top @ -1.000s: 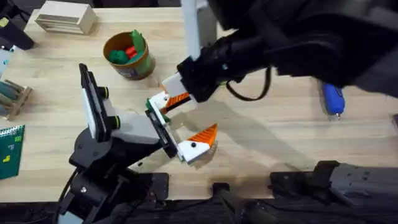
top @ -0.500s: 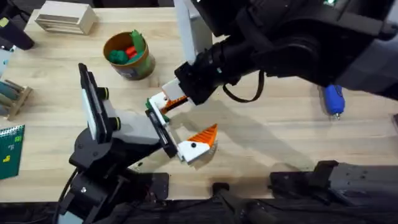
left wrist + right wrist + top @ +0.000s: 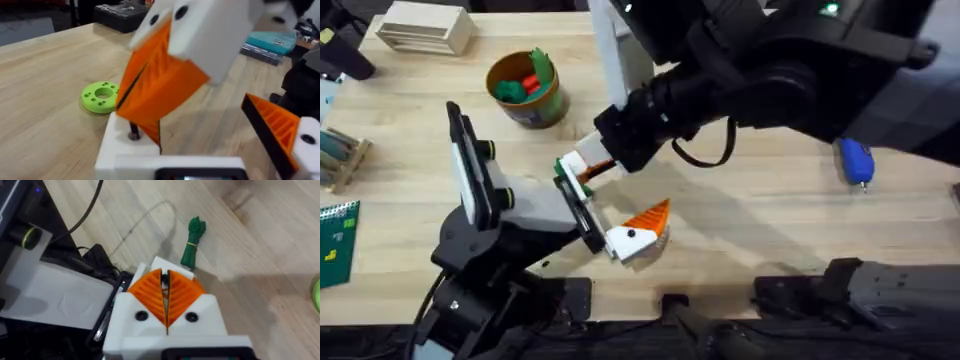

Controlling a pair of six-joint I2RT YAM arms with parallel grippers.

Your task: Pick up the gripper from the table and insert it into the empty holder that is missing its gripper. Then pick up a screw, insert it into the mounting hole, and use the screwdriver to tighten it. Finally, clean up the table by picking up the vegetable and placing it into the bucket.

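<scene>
Slid slightly left since a moment ago: right claw (image 3: pixel 585 165), orange pads (image 3: pixel 150 292) pressed shut over the white holder (image 3: pixel 125 150) (dark screw (image 3: pixel 134 134) barely visible beneath). Left claw (image 3: pixel 616 192) spread open. Blue screwdriver (image 3: pixel 855 160) near the desk's right edge, partly hidden by the arm. Dark green leafy vegetable (image 3: pixel 192 242) flat on the desk.

My blue-handled screwdriver (image 3: pixel 855 161) lies flat at the right edge. The yellow-brown bucket (image 3: pixel 528 89) stands upright at upper left. The dark green vegetable (image 3: pixel 192 241) lies on bare wood.
</scene>
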